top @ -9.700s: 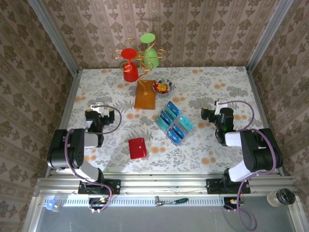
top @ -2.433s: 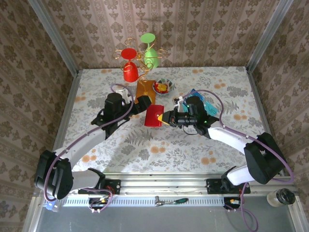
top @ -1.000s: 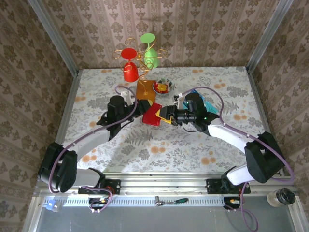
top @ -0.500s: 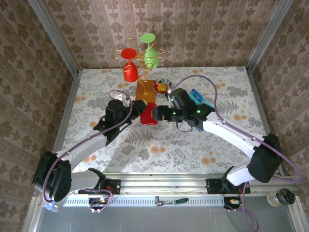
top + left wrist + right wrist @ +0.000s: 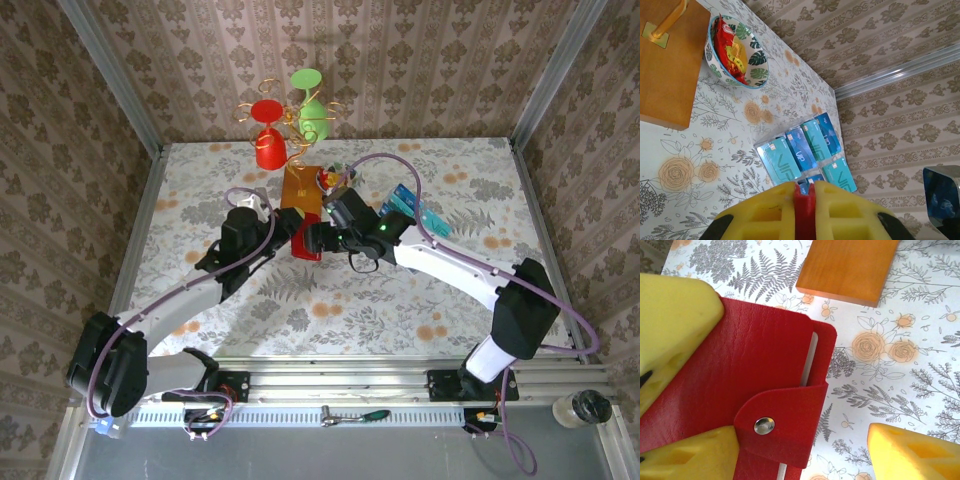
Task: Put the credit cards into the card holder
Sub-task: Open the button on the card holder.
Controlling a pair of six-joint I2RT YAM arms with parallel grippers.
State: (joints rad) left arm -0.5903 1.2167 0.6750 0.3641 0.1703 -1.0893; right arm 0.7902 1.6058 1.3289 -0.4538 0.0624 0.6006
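The red card holder hangs above the table's middle, snap flap closed. My left gripper is shut on its edge; the red edge sits pinched between the yellow fingers. My right gripper is open around the flap side of the card holder. One of its fingers lies against the red leather and the other is well apart over the table. Several teal credit cards stand in a clear rack behind the right arm.
An orange stand base with a gold cup tree holding a red cup and a green cup stands behind the wallet. A patterned bowl of sweets sits beside it. Walls enclose the flowered table.
The left gripper keeps the wallet lifted in about the same spot. The right arm has swung left, bringing its open fingers around the wallet's flap side.
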